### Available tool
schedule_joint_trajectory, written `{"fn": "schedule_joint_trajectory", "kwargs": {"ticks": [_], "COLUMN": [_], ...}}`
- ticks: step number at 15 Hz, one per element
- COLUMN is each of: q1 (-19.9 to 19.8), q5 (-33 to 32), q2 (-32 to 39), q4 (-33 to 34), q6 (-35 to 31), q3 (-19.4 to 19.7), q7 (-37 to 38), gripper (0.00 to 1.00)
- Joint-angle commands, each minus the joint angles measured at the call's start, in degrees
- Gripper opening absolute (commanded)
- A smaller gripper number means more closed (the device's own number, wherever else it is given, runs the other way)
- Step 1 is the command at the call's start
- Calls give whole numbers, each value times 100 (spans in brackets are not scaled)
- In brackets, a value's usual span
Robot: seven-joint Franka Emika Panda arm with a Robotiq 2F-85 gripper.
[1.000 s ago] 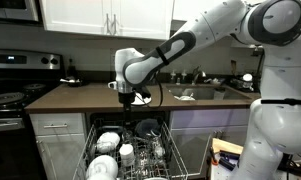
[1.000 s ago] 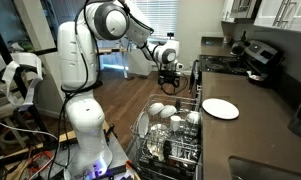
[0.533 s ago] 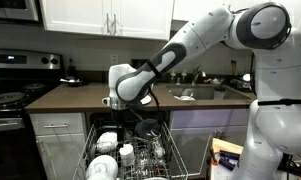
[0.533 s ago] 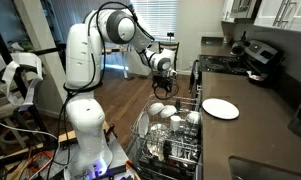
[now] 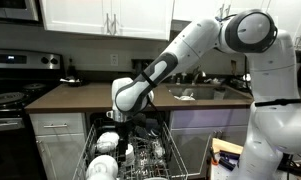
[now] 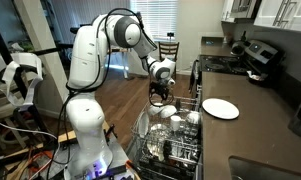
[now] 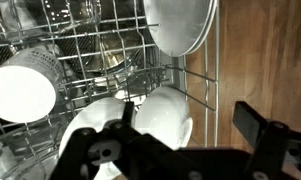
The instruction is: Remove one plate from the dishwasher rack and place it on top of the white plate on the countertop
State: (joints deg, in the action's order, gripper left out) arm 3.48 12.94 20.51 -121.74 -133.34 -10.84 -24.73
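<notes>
The step in hand looks to be the reach into the dishwasher rack (image 7: 90, 62). It should go best if the gripper (image 7: 190, 135), fingers spread wide and empty, turns edge-on to straddle one rim without knocking the bowl (image 7: 162, 112). In the wrist view an upright plate (image 7: 180, 25) stands at twelve o'clock from the fingers, apart. The white plate (image 6: 220, 108) lies on the countertop (image 6: 265, 135).

The pincer (image 6: 160, 98) has dropped toward the dishwasher rack (image 6: 142, 128).
</notes>
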Motion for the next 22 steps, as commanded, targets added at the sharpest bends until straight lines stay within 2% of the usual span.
{"fn": "schedule_joint_trajectory", "kwargs": {"ticks": [1,7,9,10,13,22], "q1": [-193,-140,-82,-164,-157,-75], "q5": [222,-20,-273,-96,-173,-390], "q2": [155,448,300,415,397,1120], "q4": [-131,-53,-91,-64,-60,294], "q6": [-190,-94,68,-4,-1,122], "q3": [-66,-29,55,-34,-16,60], "q7": [-112,103,220,58,78,342], "gripper": [100,100,100,100,100,100]}}
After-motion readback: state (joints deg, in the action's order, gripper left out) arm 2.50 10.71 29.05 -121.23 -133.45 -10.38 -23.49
